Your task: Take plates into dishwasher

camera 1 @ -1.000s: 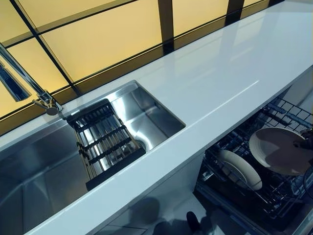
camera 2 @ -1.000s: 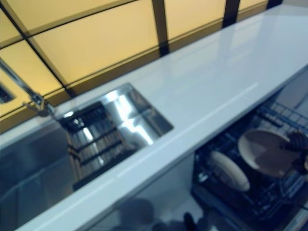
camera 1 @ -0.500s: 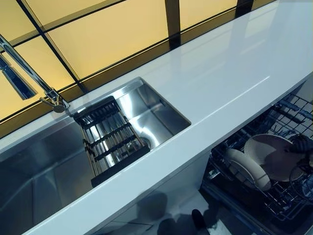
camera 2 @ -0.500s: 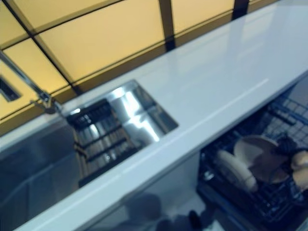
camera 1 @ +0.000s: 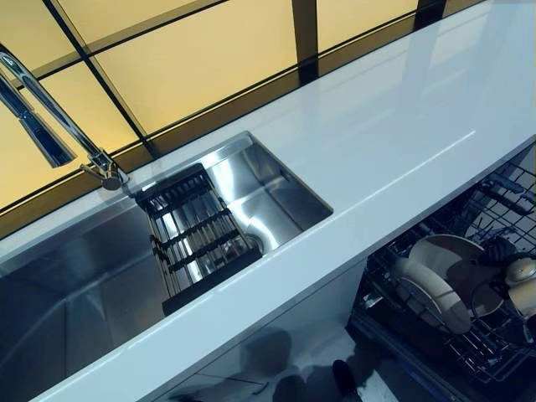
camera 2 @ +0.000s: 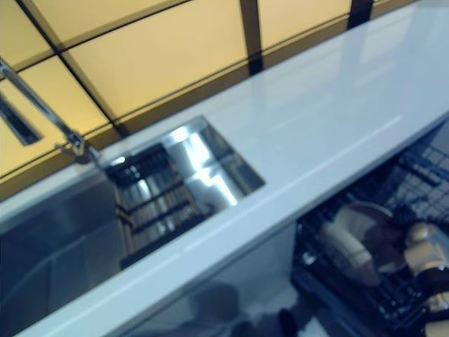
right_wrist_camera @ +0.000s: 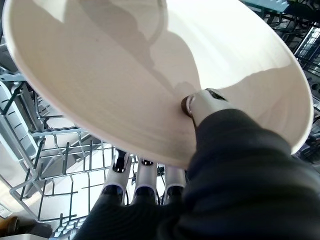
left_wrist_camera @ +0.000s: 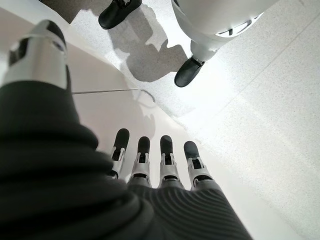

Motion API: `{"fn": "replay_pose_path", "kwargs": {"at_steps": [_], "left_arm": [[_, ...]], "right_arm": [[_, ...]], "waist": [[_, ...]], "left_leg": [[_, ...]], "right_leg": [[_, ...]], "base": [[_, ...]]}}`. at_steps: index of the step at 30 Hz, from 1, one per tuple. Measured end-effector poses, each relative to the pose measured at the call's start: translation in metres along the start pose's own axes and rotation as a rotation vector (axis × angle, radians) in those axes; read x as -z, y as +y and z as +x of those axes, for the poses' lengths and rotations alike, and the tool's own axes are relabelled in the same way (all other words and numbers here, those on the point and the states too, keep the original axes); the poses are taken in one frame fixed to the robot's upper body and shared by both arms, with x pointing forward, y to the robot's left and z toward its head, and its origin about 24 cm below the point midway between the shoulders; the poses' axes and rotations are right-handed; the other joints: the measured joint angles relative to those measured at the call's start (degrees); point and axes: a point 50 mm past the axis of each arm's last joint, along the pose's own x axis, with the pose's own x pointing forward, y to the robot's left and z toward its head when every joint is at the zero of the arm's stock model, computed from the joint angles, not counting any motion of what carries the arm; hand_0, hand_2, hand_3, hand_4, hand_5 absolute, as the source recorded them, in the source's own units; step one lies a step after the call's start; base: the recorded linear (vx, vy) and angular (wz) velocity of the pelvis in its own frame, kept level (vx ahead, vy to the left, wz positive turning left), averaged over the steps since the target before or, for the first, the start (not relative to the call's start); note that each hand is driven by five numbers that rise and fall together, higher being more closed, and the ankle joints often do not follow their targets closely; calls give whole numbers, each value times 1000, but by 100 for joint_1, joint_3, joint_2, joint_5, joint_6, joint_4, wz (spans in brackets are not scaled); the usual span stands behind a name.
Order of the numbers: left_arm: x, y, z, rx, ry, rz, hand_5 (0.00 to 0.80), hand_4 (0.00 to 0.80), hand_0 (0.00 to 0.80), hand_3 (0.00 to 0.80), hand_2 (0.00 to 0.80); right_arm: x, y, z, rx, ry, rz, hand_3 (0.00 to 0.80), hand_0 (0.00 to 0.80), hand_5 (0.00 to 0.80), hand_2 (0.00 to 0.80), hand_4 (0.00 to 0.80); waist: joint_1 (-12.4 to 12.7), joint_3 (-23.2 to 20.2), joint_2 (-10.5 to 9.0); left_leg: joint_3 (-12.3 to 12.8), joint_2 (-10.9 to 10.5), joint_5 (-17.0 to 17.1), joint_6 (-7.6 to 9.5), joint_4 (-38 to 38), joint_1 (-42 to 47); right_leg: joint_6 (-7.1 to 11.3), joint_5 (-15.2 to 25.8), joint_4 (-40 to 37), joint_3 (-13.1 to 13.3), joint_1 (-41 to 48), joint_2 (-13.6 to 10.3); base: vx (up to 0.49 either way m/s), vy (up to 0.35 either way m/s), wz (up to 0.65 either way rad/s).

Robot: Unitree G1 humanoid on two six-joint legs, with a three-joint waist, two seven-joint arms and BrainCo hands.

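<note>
**Firmly pinched at the rim, a plate goes down into the rack**

Right now the right hand (right_wrist_camera: 200, 107) pinches a pale plate (right_wrist_camera: 125, 75) by its edge: the thumb presses on the upper face near the rim while the fingers (right_wrist_camera: 142, 182) curl in beneath it. From the head views, that hand (camera 1: 521, 280) sits low inside the open dishwasher, with the held plate (camera 1: 456, 260) tilted among the wires of the dark rack (camera 1: 494, 352). Another white plate (camera 1: 431, 293) already stands on edge in the rack, just beside the held one.

Judging by its look, the plate is rigid, glazed and smooth, so it is likely slippery and would chip or crack if it knocked the wire tines or its neighbour. A rim pinch gives little contact, and the plate's weight hangs away from the thumb, so a firm hold close to the edge matters.

Beyond the dishwasher, the white counter (camera 1: 394, 126) runs above, with the steel sink (camera 1: 268, 197) and its dark drainer (camera 1: 197, 239). The left hand (left_wrist_camera: 155, 165) hangs idle over the floor, fingers relaxed and holding nothing.
</note>
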Motion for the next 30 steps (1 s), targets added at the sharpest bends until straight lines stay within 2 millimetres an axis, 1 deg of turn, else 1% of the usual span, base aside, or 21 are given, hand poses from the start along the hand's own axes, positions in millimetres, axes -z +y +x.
{"fn": "replay_pose_path", "kwargs": {"at_steps": [10, 12, 13, 14, 15, 16, 18, 22, 30], "left_arm": [[0, 0, 0, 0, 28, -3, 0, 0, 0, 0, 0], [0, 0, 0, 0, 30, -3, 0, 0, 0, 0, 0], [1, 0, 0, 0, 32, -4, 0, 0, 0, 0, 0], [1, 0, 0, 0, 34, -4, 0, 0, 0, 0, 0], [0, 0, 0, 0, 36, -4, 0, 0, 0, 0, 0], [0, 0, 0, 1, 38, -4, 0, 0, 0, 0, 0], [-1, 0, 0, 2, 42, -5, 0, 0, 0, 0, 0], [-2, 0, 0, 3, 47, -6, 0, 0, 0, 0, 0], [-2, 0, 0, 0, 58, -14, 0, 0, 0, 0, 0]], "right_arm": [[-2, 15, 1, -33, 8, -70, 800, 800, 800, 800, 800], [-2, 17, 1, -45, 14, -81, 552, 552, 552, 552, 552], [-2, 18, 1, -49, 21, -80, 464, 464, 464, 464, 464], [-1, 19, 1, -57, 24, -82, 311, 311, 311, 311, 311], [-1, 23, 1, -93, 27, -89, 0, 0, 0, 0, 0], [0, 29, 1, -130, 33, -87, 0, 0, 0, 0, 0], [2, 35, 0, -160, 36, -71, 0, 0, 0, 0, 0], [4, 38, -1, -201, 52, -30, 0, 0, 0, 0, 0], [13, 50, -11, -330, 57, 94, 0, 0, 0, 0, 0]], "waist": [[-1, -106, -132], [1, -125, -150], [2, -138, -161], [3, -147, -166], [2, -156, -175], [1, -160, -180], [0, -165, -185], [-8, -198, -235], [-34, -251, -366]], "left_leg": [[-12, 4, 1, 2, -2, 38], [-19, 4, 1, 2, -1, 37], [-21, 4, 1, 2, -2, 37], [-22, 4, 1, 2, -2, 37], [-23, 4, 2, 2, -1, 37], [-24, 3, 2, 2, -1, 37], [-25, 1, 2, 3, -2, 38], [-25, 4, 2, 3, -2, 39], [-20, -2, 1, 2, -2, 39]], "right_leg": [[-3, -2, 0, -3, 43, -1], [-3, -2, 0, -3, 43, -1], [-3, -2, 0, -4, 44, -1], [-3, -2, 0, -5, 44, -1], [-3, -2, 0, -5, 45, -1], [-3, -1, 0, -5, 45, -2], [-2, -1, 0, -5, 46, -3], [-2, -1, 0, -3, 45, 1], [-1, 0, 1, 7, 40, 3]], "base": [[0, 0, 0], [0, 0, 0], [0, 0, 0], [0, 0, 0], [0, 0, 0], [0, 0, 0], [0, 0, 0], [0, 0, 0], [0, 0, 0]]}}
